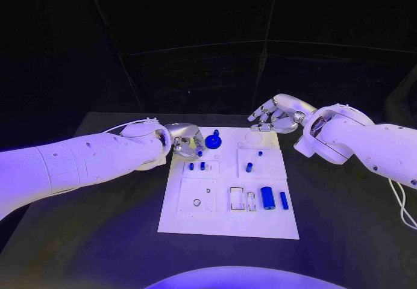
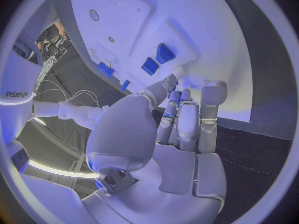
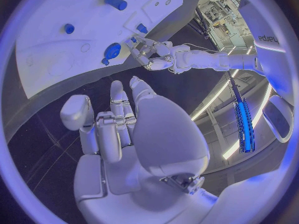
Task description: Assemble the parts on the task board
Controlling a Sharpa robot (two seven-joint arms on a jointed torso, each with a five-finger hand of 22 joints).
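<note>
Landmark: white rectangular task board [image 1: 228,208], lying mid-bench on the black bench [image 1: 104,241].

Item 1. Left silver hand [image 1: 186,143], at the board's left far corner. Fingers curled together over the board edge; a blue sliver shows between the fingers [image 2: 176,115] in the left wrist view. Whether it pinches a part I cannot tell.

Item 2. Small blue pegs [image 1: 197,166], a pair standing in the board's left block, just near of the left hand.

Item 3. Round blue knob-shaped part [image 1: 214,142], on the board's far edge, just beside the left hand's fingertips.

Item 4. Short blue stud [image 1: 249,167], upright in the board's middle-right block.

Item 5. Blue cylinder [image 1: 267,197] and slim blue bar [image 1: 284,200], lying side by side in the board's near right area. Two outlined rectangular slots [image 1: 236,198] just left of them look unfilled.

Item 6. Right silver hand [image 1: 275,115], off the board's far right corner. Fingers loosely spread, holding nothing.

Handling note (judgement): the step appears to be seating a part at the far left. Keep the part upright, lower straight onto its socket, and avoid brushing the round knob alongside.
</note>
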